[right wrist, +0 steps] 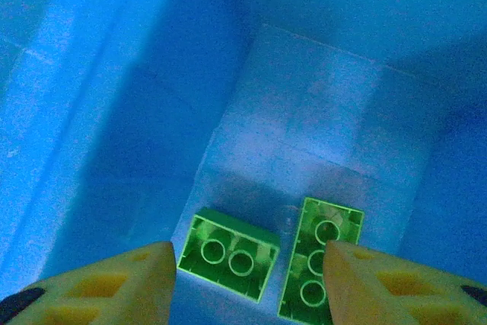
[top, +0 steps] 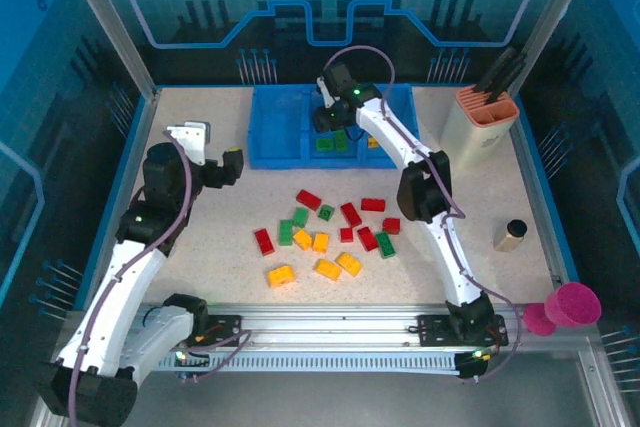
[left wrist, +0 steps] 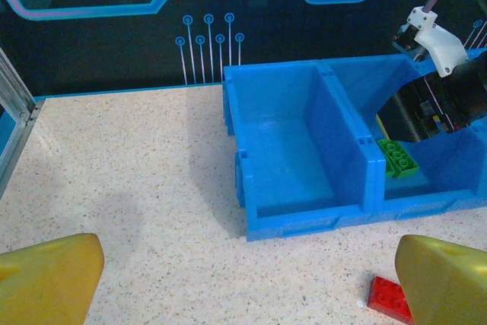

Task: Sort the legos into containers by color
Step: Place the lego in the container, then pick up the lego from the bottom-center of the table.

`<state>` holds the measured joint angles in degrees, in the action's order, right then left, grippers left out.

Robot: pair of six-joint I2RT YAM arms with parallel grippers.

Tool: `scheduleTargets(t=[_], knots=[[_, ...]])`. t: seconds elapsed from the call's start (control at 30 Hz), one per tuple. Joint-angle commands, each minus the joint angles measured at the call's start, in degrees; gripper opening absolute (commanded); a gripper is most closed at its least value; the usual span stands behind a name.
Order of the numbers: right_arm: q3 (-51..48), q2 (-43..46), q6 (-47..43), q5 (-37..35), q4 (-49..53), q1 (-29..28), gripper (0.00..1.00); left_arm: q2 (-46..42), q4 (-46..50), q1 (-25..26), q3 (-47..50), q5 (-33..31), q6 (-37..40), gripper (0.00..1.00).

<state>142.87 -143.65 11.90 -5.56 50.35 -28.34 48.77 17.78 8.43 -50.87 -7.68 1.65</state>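
Watching right pincer [top: 328, 117] hanging over the middle compartment of the blue tray [top: 275, 152], far side of the surface [top: 225, 247]. Seeing its jaws standing partly apart, gripping nothing. Finding 2 green bricks lying on the compartment floor just beneath: a shorter oblong one [right wrist: 228, 253] and a longer one [right wrist: 323, 230] just beside it, long axis running up the right wrist view. Spotting 1 yellow-orange brick [top: 372, 142] in the right compartment.

Noting left pincer [top: 212, 152] hovering at far left, jaws fully spread, holding nothing, facing the tray.

Locating the loose legos [top: 330, 232] scattered mid-surface, near of the tray, between both arms. Judging the next pick as coming from there: a red oblong brick [top: 308, 199] lying at the pile's far edge, long axis slanting, near of right pincer and right of left pincer; neither arm clearly closer. Expecting the tray's near wall to be blocking until right pincer is lifting clear. Placing beige holder [top: 485, 122] and pink cup [top: 575, 304] well off right.
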Motion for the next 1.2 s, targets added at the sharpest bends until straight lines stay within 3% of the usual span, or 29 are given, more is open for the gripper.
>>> scheduleTargets(t=[0.0, 0.17, 0.47, 0.63, 0.9, 1.17], knots=[[-1.50, 6.02, -0.75, -0.71, 1.04, -1.51, 0.52, -1.42, 0.96, 0.19, -1.32, 1.47, 0.20, 0.99], [-9.99, 16.12, -2.66, -4.64, 4.09, -5.12, 0.53, -1.49, 0.57, 0.19, -0.68, 2.85, -0.04, 1.00], [-56.35, 50.25, 6.71, -8.31, 1.69, -9.22, 0.57, -1.67, 0.92, 0.71, 0.08, 3.44, -0.24, 0.99], [-72.89, 63.52, 14.85, -7.73, 4.85, -11.09, 0.59, -1.40, 1.36, 1.52, -0.26, 3.45, 0.12, 1.00], [-85.06, 71.07, 21.91, -7.98, 8.27, -13.12, 0.60, -2.11, 1.94, 3.02, 0.51, 2.30, 1.69, 0.99], [-86.61, 65.24, 20.84, -7.18, 3.87, -14.88, 0.66, -0.79, 2.45, 3.05, -0.96, 2.76, 1.94, 0.99]])
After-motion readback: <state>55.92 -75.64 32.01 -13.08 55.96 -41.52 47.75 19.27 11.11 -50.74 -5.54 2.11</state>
